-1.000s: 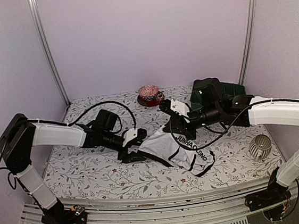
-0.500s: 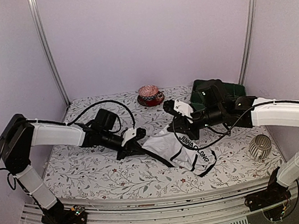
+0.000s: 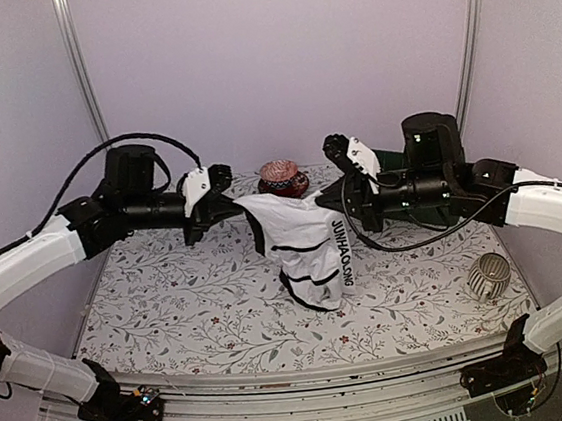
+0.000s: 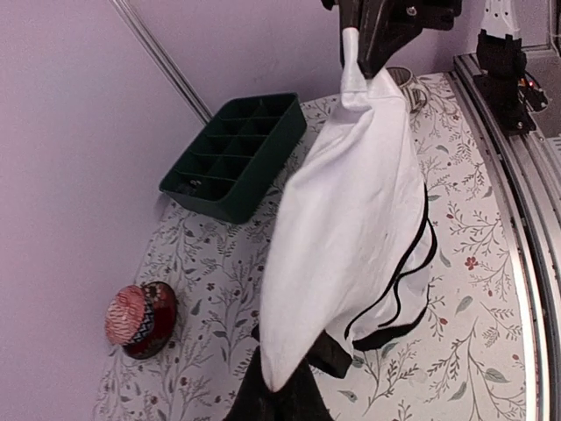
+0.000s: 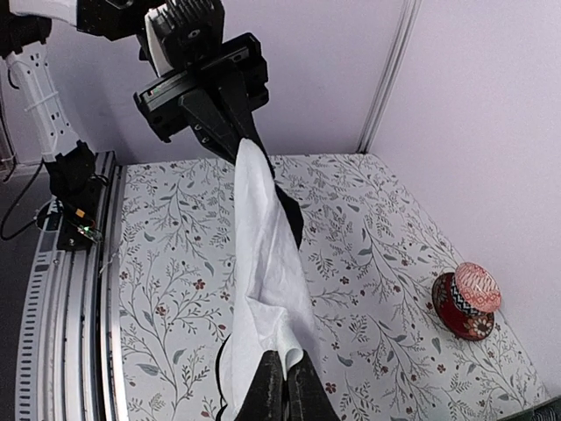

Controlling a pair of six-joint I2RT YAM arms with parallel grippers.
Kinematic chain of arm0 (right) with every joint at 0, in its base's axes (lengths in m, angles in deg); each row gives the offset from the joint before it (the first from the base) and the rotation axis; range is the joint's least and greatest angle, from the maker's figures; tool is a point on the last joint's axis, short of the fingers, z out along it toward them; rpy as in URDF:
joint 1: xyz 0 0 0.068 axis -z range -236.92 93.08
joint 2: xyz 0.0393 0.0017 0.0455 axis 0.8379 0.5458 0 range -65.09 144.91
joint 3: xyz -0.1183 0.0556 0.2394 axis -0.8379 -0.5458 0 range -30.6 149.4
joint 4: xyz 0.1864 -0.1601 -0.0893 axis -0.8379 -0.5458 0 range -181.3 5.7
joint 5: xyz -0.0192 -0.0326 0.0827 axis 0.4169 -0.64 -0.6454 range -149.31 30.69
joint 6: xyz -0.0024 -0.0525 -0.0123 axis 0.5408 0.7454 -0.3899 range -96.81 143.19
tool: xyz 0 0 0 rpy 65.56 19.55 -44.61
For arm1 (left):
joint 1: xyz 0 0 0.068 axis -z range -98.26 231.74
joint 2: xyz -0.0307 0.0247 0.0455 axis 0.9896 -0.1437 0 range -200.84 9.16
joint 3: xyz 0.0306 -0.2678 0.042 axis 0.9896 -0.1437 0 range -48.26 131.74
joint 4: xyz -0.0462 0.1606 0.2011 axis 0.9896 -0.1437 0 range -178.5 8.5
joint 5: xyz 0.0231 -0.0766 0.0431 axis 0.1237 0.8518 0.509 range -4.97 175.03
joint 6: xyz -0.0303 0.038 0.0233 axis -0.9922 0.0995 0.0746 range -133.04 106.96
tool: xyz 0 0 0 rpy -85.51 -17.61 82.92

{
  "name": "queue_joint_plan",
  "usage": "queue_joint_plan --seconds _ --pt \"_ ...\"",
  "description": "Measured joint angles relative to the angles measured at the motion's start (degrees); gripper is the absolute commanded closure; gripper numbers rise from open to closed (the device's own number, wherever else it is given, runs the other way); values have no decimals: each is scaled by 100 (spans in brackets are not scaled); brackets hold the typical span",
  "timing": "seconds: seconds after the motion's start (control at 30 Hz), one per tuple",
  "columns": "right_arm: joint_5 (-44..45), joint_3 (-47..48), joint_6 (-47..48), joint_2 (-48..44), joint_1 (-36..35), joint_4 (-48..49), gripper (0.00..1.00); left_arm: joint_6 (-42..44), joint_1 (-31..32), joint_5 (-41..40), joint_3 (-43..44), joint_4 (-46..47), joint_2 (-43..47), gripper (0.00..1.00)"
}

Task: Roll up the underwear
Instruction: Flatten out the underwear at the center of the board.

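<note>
Underwear (image 3: 304, 240) held aloft, lettering (image 3: 343, 252) visible top cam only

The right gripper (image 5: 282, 373) is pinched tight on one end of the white briefs (image 5: 263, 263), which rise clear of the flowered table (image 5: 368, 219) in a long twisted band with black trim. Straight ahead of the fingers, at the band's far end, the left gripper (image 5: 235, 132) clamps the cloth. A red bowl (image 5: 467, 303) stands well off to the fingers' right.
</note>
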State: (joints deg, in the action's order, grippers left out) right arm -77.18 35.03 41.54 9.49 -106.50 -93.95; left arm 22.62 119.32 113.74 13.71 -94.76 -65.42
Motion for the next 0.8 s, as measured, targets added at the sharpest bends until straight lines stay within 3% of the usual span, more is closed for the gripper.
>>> queue_joint_plan --seconds 0.17,0.33,0.47,0.63,0.8 --pt "-103 -7 -166 -586 -470 216 98 356 404 -461 125 -573 1128 100" --pt "-236 -219 -247 -964 -1086 595 98 560 1108 -693 -459 -1080 2214 100" --pt "-153 -573 -363 -979 -1340 911 98 612 1274 -833 -754 -1261 2721 100" --pt "678 -798 -586 -533 -1303 1169 98 610 1300 -1499 -892 -1021 2411 100" --pt "1427 -782 -866 588 -590 1497 98 660 1130 -2330 -802 -586 745 100"
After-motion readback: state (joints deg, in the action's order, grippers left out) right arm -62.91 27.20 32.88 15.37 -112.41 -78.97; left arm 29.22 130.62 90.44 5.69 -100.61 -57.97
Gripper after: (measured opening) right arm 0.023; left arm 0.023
